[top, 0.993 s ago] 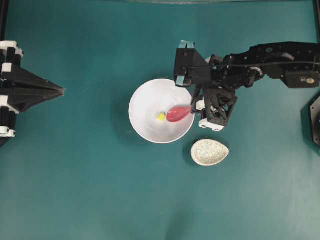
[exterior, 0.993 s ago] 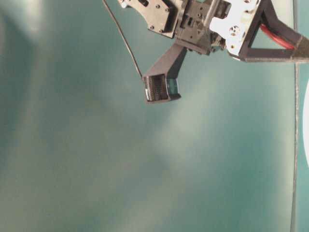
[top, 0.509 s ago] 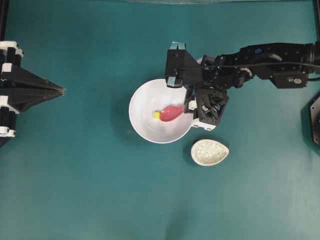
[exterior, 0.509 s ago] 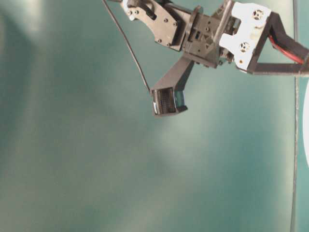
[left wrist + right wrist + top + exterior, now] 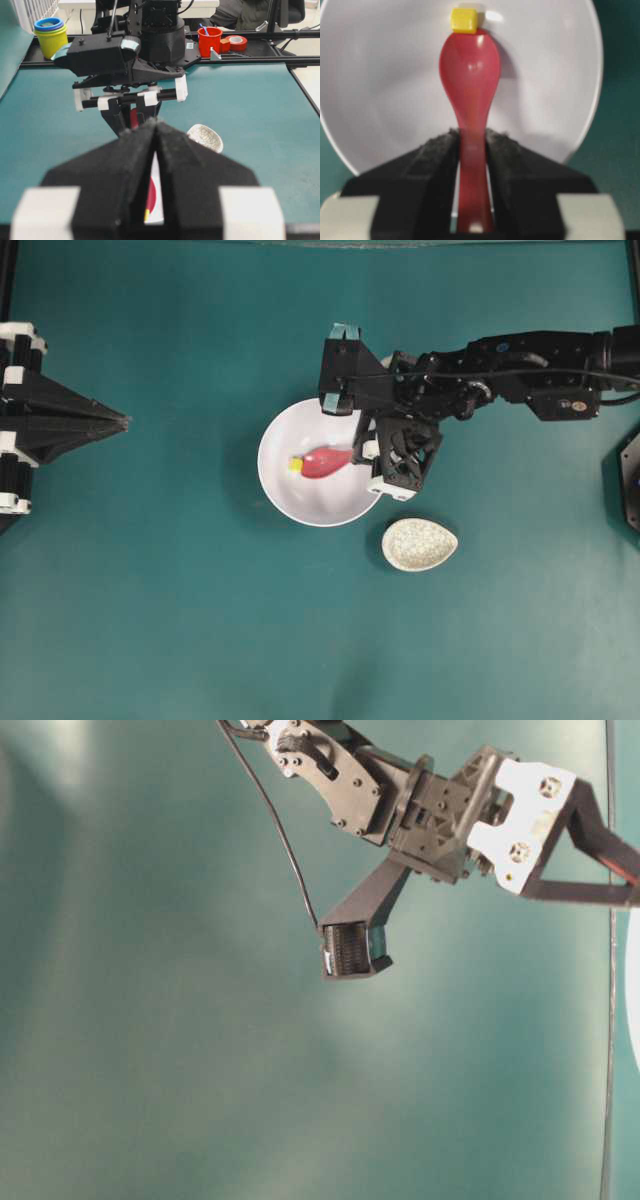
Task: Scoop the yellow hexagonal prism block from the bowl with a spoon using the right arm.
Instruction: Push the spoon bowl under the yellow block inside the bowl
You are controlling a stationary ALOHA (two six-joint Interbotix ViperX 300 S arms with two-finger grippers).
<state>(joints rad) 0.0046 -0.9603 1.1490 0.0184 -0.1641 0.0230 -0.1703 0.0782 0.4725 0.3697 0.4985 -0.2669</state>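
Right pincer (image 5: pixel 471 150) grips spoon (image 5: pixel 470 75); tip touches block (image 5: pixel 464 20) (inside bowl (image 5: pixel 380 75)).

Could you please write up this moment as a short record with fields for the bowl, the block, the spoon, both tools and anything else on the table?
bowl: white, round, on the teal table
block: yellow, inside the bowl, at the tip of the spoon's scoop, not in it
spoon: red, scoop empty, inside the bowl
right tool: shut on the spoon's handle
left tool: shut, holding nothing, away from the bowl
dish: small speckled one, beside the bowl, empty
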